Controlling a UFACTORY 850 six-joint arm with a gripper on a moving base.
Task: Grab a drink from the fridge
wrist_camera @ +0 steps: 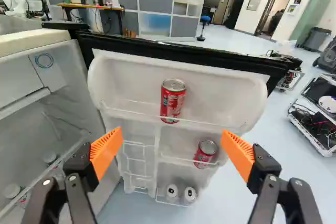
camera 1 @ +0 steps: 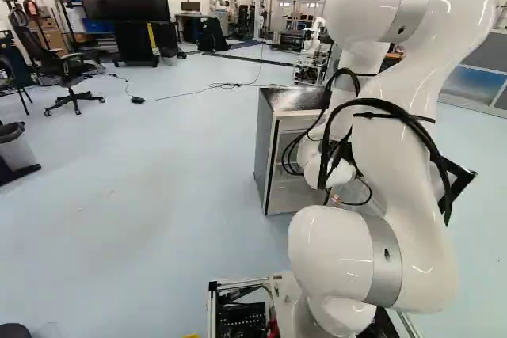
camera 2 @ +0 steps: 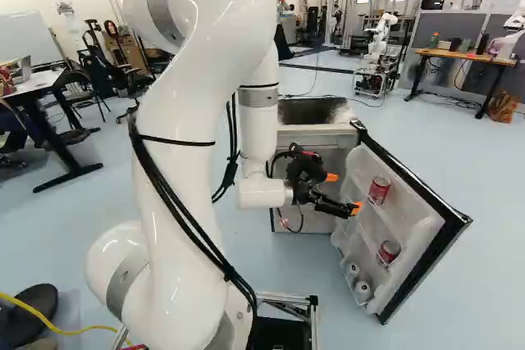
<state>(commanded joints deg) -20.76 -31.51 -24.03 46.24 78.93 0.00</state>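
You seem to be lining up the grasp, your end effector [wrist_camera: 172,141] released and empty before the fridge door [wrist_camera: 178,51], so ease forward around the red soda can [wrist_camera: 172,100] on that door's upper shelf [wrist_camera: 226,95].

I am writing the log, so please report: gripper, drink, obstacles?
Fingers open, empty. Upper red can ahead, on door shelf, not gripped. Shelf rim crosses its lower front.

In the left base view, my arm [camera 1: 408,124] hides the claw [camera 2: 344,193] and most of the fridge door [wrist_camera: 136,95]. The wrist view crops the fridge cabinet [wrist_camera: 65,108]; I can't identify the containers [wrist_camera: 50,157] inside.
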